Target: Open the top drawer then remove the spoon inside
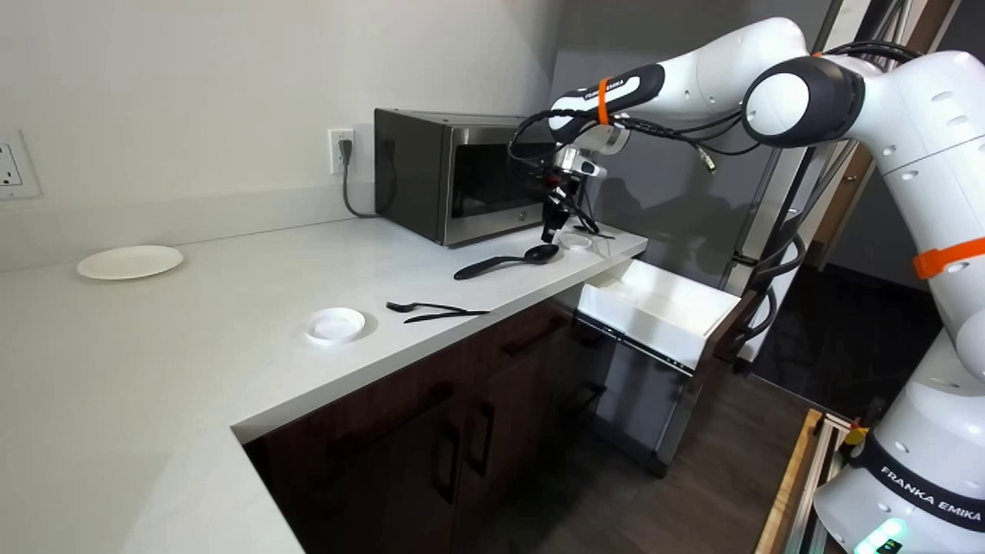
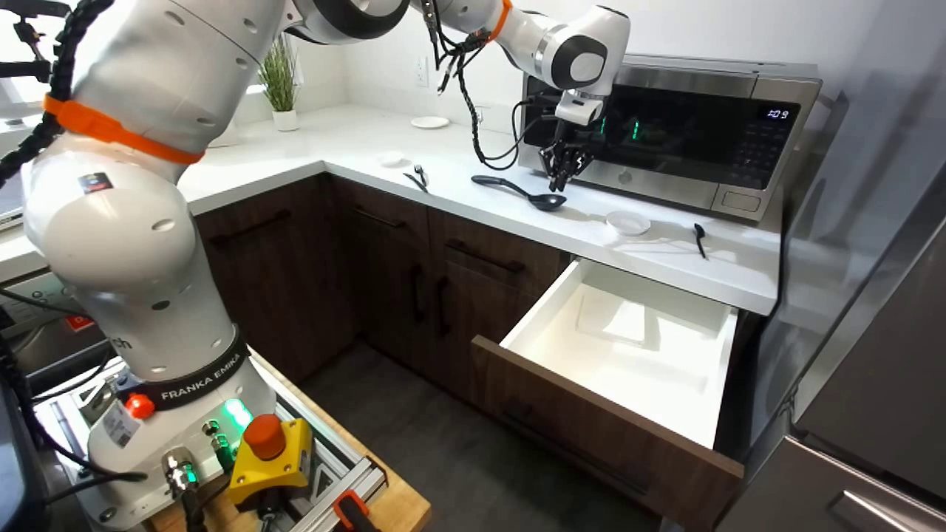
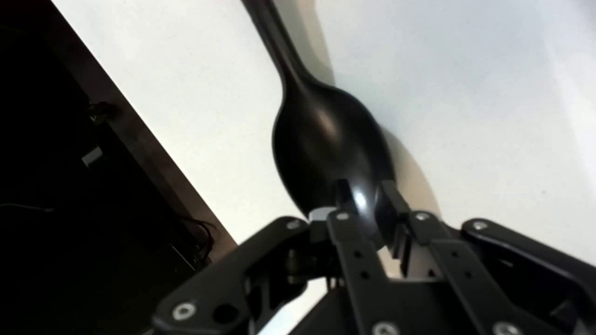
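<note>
The top drawer (image 1: 646,327) of the dark-brown cabinet is pulled open, and its pale inside also shows in an exterior view (image 2: 687,384). No spoon shows in it. The black long-handled spoon (image 1: 492,265) lies on the white counter in front of the microwave; it also shows in an exterior view (image 2: 510,185). In the wrist view the spoon's bowl (image 3: 326,135) lies under my gripper (image 3: 365,190). The fingers are partly open, with a narrow gap between them over the bowl's tip. They hold nothing; whether they touch the bowl I cannot tell.
The microwave (image 2: 665,133) stands close behind my gripper. A small white dish (image 2: 628,223) and a thin dark utensil (image 2: 699,238) lie near the counter's end. A fork (image 1: 408,306), a knife (image 1: 446,315), another dish (image 1: 335,326) and a plate (image 1: 129,262) lie farther along.
</note>
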Robot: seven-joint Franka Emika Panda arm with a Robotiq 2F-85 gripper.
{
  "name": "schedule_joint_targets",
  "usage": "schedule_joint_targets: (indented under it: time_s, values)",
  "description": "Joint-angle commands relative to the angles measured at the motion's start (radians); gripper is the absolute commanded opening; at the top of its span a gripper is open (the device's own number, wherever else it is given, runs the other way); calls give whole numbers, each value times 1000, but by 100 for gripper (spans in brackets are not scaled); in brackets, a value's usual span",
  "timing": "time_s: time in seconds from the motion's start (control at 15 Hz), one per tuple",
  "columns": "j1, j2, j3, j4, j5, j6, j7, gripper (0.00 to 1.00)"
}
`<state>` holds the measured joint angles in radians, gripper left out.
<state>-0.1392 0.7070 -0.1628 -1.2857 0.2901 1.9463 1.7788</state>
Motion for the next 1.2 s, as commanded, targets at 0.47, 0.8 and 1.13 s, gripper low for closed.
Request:
schedule_joint_targets:
  time_s: [0.47,0.8,1.13]
  values:
    - [-66,-127,-35,-28,-36,38,-29,100]
    - [-98,-213,-170,-59,-92,38,117,100]
    - [-114,-225,-232,-44,-117,36,104,100]
